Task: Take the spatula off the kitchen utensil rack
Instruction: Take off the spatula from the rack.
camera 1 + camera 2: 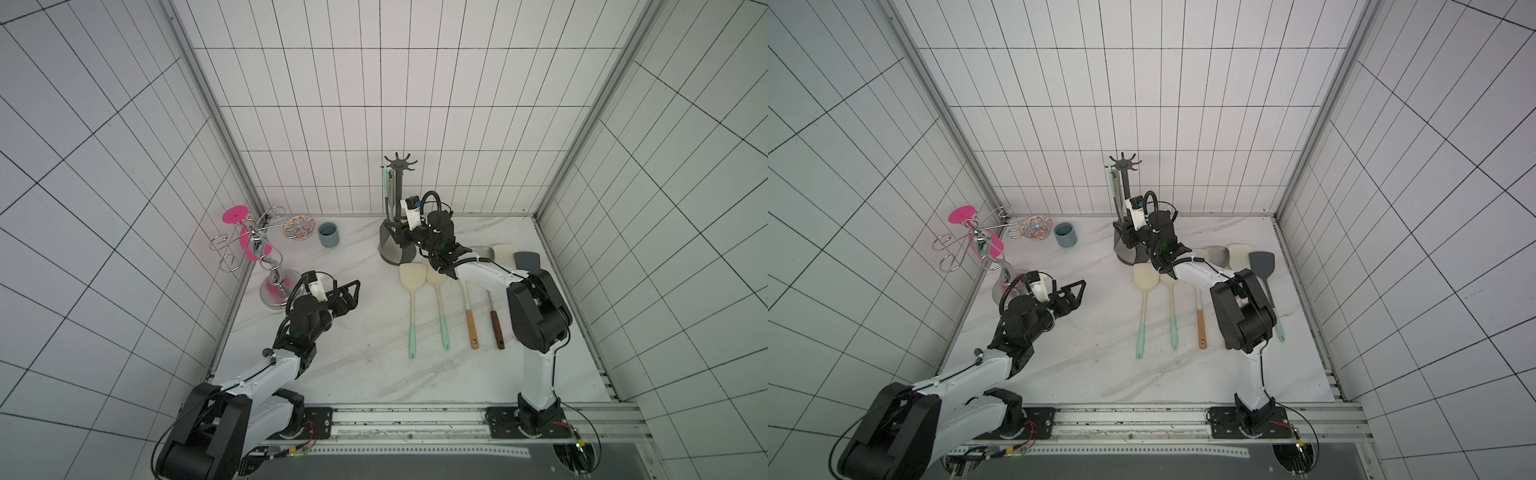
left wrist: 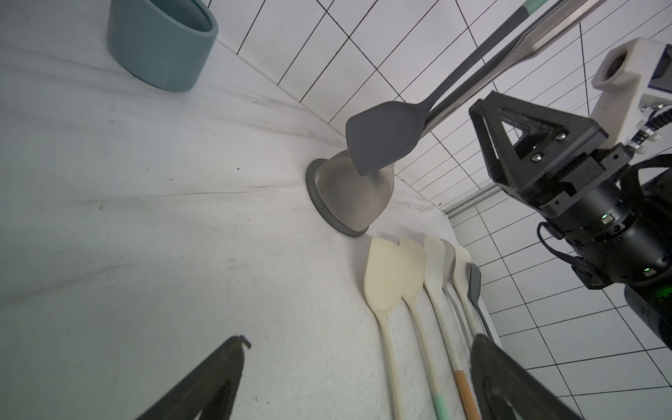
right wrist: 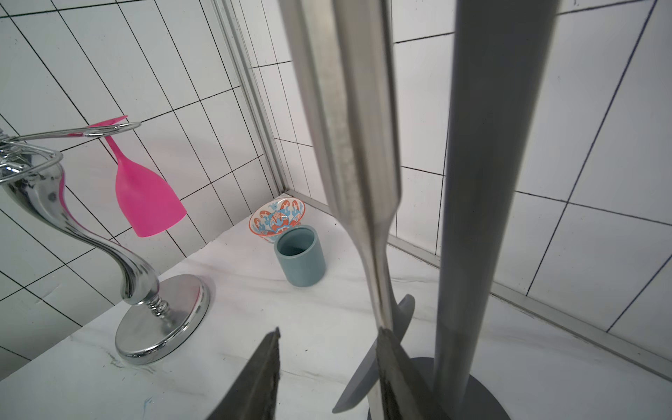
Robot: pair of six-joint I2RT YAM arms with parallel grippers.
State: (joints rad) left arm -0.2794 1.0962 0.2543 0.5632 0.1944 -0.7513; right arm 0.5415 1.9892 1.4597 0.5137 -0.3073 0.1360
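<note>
**Right gripper at the steel spatula, both spatulas on the rack**

You have the right gripper [image 3: 329, 332] beside the kitchen utensil rack [image 1: 400, 162]. Its jaws are apart, with bare table showing between them. One finger [image 3: 394, 363] lies against the steel spatula [image 3: 363, 182], but nothing is clamped. That spatula hangs from the rack's crown, blade down by the round base, next to a dark grey spatula [image 2: 382, 138]. Your left gripper [image 1: 355, 286] hovers over the marble table [image 1: 353, 374], jaws wide apart and empty. The printing on the white camera housing [image 1: 411, 212] is too small to read.

Chrome stand [image 1: 278, 291] (pink glass [image 3: 145, 196] hanging) — bowl [image 1: 299, 227], blue cup [image 1: 328, 235] nearby.
</note>
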